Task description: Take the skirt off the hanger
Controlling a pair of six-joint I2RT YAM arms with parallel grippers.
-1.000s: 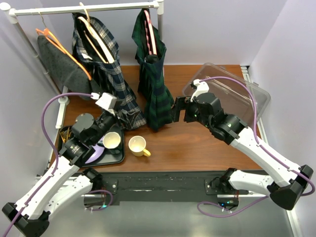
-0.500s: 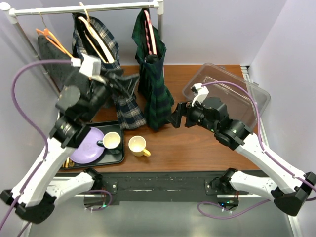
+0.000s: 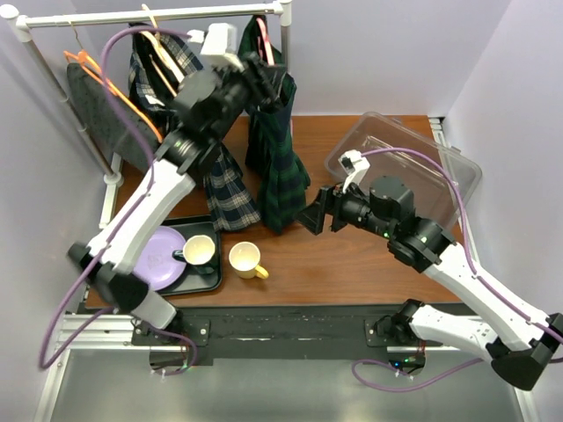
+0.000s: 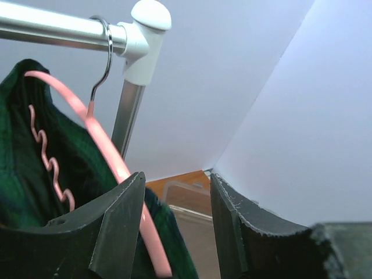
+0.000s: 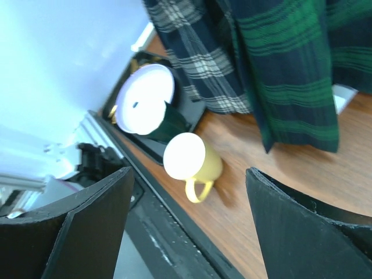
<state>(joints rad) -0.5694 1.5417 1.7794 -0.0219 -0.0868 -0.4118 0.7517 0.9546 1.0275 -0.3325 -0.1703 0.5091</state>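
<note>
A: The green plaid skirt [image 3: 277, 167] hangs from the pink hanger [image 4: 108, 148] on the rail [image 4: 52, 26]; the left pincer [image 4: 177, 195] is spread around the hanger's arm.
B: It should probably close there squarely, while the spread, empty right pincer [image 5: 189, 186] takes the hem

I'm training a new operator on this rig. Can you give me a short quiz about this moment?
1. True or false: the left gripper is shut on the pink hanger.
2. The yellow mug stands: A on the tray; B on the table; C in the bin.
3. Which gripper is near the green skirt hem?
Key: 1 false, it is open; 2 B; 3 the right gripper.
</note>
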